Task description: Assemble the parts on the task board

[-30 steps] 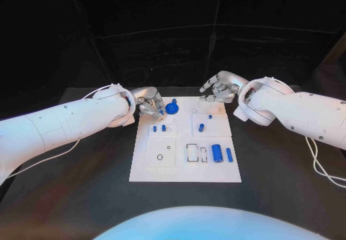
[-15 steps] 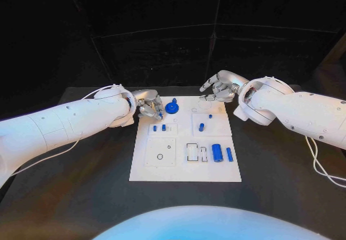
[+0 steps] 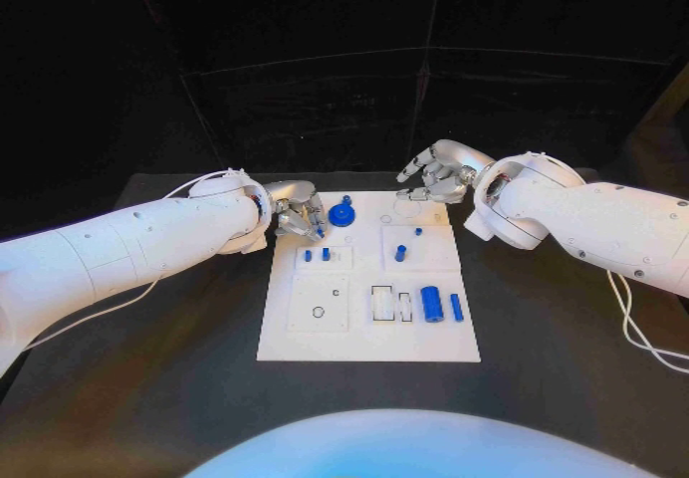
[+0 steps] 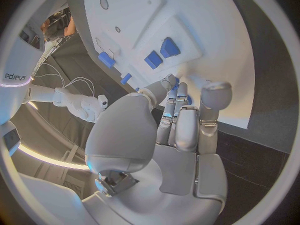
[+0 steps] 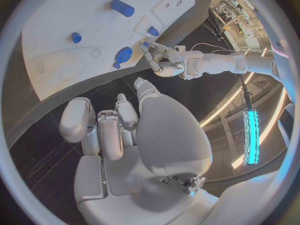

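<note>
White plastic, the board (image 3: 367,344), flat mid-frame on a black table (image 3: 158,398). Blue pieces spread over it: a round knob (image 3: 342,214) near the upper left corner, two short pegs (image 3: 316,255) below that, a small peg (image 3: 400,253) in the upper right panel, a fat cylinder (image 3: 431,303) and a thin one (image 3: 457,307) at lower right, beside two vacant rectangular slots (image 3: 392,304).

Left hand (image 3: 296,213) at the board's upper left edge, just beside the knob, fingers curled down toward it; a small blue piece seen between them in the head view, and in the left wrist view fingertips (image 4: 175,86) over the white surface near blue pegs (image 4: 161,53). The small piece looks pinched. Right hand (image 3: 434,178) above the upper right corner, fingers loosely bent and apart, holding nothing.

Likely an early step: handling a small blue piece beside the knob, most pieces not yet seated. Next move calls for keeping hold of the small blue piece without nudging the pegs close by, then lifting straight.

Matte dark tabletop, black curtain walls behind, cables (image 3: 632,319) trailing at right.
</note>
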